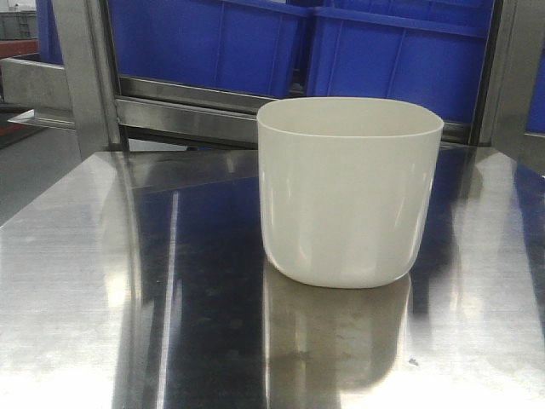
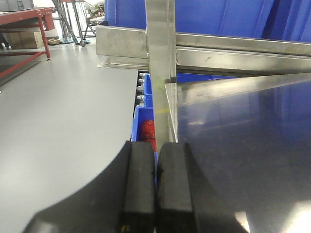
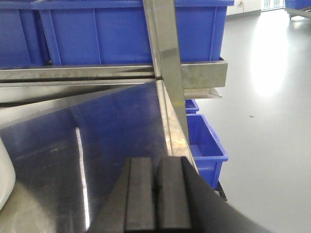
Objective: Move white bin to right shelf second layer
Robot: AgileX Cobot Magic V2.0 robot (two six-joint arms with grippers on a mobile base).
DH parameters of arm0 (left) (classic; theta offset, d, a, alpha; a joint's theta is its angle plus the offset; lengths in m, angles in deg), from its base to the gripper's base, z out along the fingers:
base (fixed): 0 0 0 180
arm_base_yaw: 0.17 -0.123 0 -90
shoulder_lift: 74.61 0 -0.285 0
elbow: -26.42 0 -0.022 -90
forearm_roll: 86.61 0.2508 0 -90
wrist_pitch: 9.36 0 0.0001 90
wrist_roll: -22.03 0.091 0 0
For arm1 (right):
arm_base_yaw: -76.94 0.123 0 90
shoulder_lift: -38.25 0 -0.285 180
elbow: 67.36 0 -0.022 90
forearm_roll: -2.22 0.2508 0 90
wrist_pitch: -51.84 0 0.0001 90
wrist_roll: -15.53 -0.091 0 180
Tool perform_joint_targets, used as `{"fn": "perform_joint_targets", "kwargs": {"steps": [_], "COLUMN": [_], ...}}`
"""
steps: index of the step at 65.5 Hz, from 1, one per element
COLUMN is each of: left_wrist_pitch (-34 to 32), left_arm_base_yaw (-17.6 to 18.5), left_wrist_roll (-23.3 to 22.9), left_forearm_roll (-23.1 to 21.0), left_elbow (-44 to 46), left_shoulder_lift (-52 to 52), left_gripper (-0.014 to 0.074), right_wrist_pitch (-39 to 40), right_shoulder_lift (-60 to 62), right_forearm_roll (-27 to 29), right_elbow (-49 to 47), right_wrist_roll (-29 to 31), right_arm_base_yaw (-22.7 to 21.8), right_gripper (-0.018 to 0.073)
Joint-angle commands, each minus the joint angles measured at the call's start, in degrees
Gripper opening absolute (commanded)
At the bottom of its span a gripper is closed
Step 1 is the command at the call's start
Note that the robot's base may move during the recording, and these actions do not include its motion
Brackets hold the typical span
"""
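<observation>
Front-facing view: the white bin (image 1: 349, 192) stands upright on the counter (image 1: 77, 298), well short of its far edge, untouched. Left pincer (image 2: 156, 160) and right pincer (image 3: 155, 170) are both closed, empty. I judge no step done yet.

L gripper (image 2: 156, 160) at 6 o'clock, black pads (image 2: 141, 184) touching. Steel post (image 2: 160, 48) upright at 12, straight above gripper. Table (image 2: 243, 155) at 3–4, mirror-like w/ blue reflections, edge just beside post. Blue crates (image 2: 218, 14) at 1, on steel rail (image 2: 223, 56). Lower crates (image 2: 145, 116) at centre, below table edge, red stuff inside. Grey floor (image 2: 63, 126) at 9. Red bench (image 2: 24, 19) at 10–11.
</observation>
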Motion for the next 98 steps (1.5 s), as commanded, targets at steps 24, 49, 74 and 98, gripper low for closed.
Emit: {"fn": "perform_joint_targets", "kwargs": {"steps": [24, 49, 74, 98], "left_wrist_pitch": [-4.9, -4.9, -4.9, -4.9], "left_arm_base_yaw": [0.2, 0.2, 0.2, 0.2], "left_wrist_roll": [-0.2, -0.2, -0.2, -0.2], "left_forearm_roll": [0.0, 0.0, 0.0, 0.0], "left_elbow": [-2.1, -2.1, -2.1, -2.1], "left_shoulder_lift": [0.2, 0.2, 0.2, 0.2], "left_gripper": [0.0085, 0.0085, 0.0085, 0.0085], "right_wrist_pitch": [5.7, -22.1, -45.8, -44.4], "right_shoulder_lift": [-16.3, -45.5, -64.2, -73.7], "right_forearm_roll": [0.2, 4.7, 5.6, 5.6], "right_elbow": [-11.2, -49.6, -72.1, -74.5], "right_wrist_roll": [0.2, 0.2, 0.3, 0.3], "right_arm_base_yaw": [-0.2, -0.2, 5.9, 20.6], "right_gripper": [0.0056, 0.0058, 0.0497, 0.0497]}}
